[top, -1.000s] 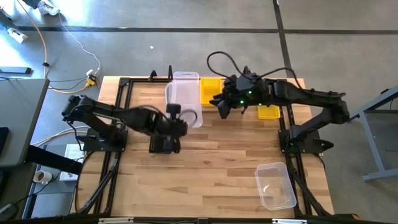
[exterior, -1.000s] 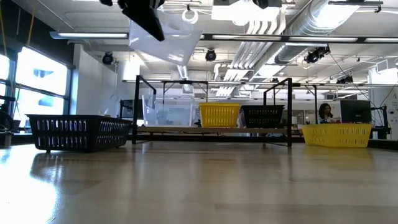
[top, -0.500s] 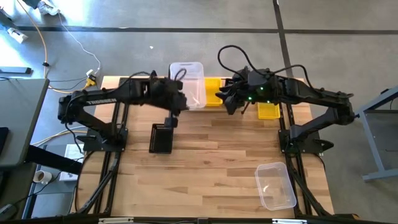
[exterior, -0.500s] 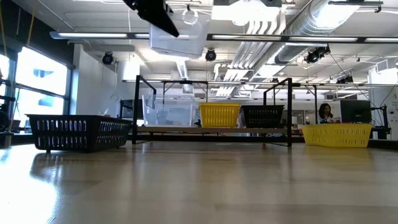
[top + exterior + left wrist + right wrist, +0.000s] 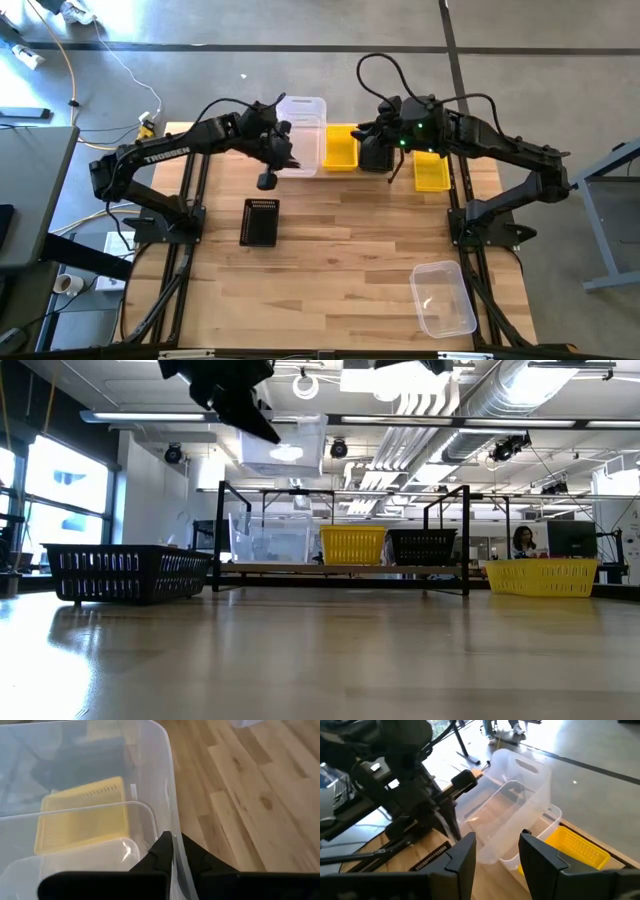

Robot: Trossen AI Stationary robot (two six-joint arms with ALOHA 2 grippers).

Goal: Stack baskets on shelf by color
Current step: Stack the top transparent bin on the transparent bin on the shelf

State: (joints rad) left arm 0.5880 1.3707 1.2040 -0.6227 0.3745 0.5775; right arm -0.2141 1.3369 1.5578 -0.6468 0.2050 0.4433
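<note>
The left gripper (image 5: 283,152) is pinching the side wall of a clear translucent rectangular plastic basket (image 5: 303,138), its dark fingers (image 5: 162,851) closed tight on the rim, and is holding it in the air above the left end of the short light-wood shelf with black rod frames (image 5: 340,568) at the far edge of the table. In the low view this raised clear basket (image 5: 285,445) is hanging well above the shelf, over another clear basket (image 5: 268,545) that is already sitting on the plank. Beside that one a yellow perforated plastic basket (image 5: 352,545) is sitting in the middle of the shelf, and a black perforated basket (image 5: 421,546) is sitting at its right end. The right gripper (image 5: 377,150) is hovering over that black basket, its fingers (image 5: 462,855) standing apart with nothing between them. A second yellow basket (image 5: 432,174) is lying on the large wooden tabletop (image 5: 340,260) just right of the shelf, another black perforated basket (image 5: 260,221) is resting on the left part of the table, and a third clear basket (image 5: 443,297) is lying near the front right corner.
</note>
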